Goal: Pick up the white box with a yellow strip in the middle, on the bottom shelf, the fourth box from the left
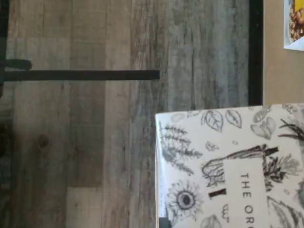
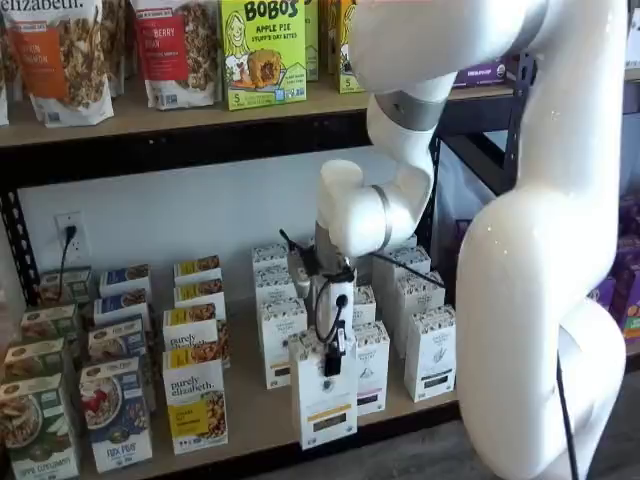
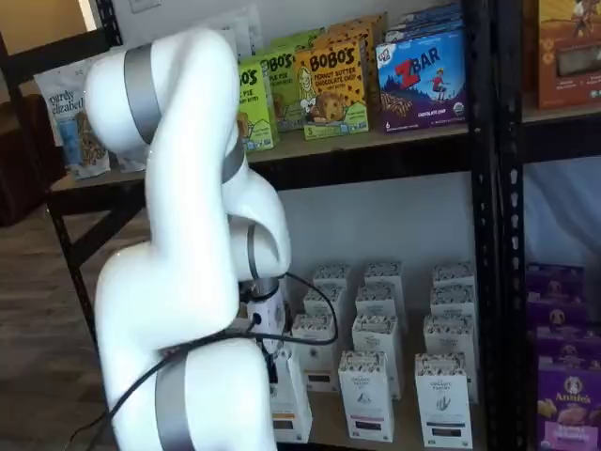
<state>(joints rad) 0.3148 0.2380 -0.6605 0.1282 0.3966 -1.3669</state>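
The white box point(image 2: 322, 405), tall with a speckled top band and a yellow-olive strip, stands out past the front edge of the bottom shelf point(image 2: 250, 420). My gripper point(image 2: 334, 358) comes down on its top from above, black fingers shut on the white box. In a shelf view the arm hides most of the box point(image 3: 289, 406) and the fingers. The wrist view shows the box's leaf-printed face point(image 1: 228, 166) close up, with wood floor beyond it.
Like white cartons point(image 2: 434, 352) stand in rows behind and to the right. Purely elizabeth boxes point(image 2: 195, 405) and cereal boxes point(image 2: 115, 410) fill the shelf's left. The black rack frame point(image 3: 484, 235) and the upper shelf with Bobo's boxes point(image 2: 262, 50) bound the space.
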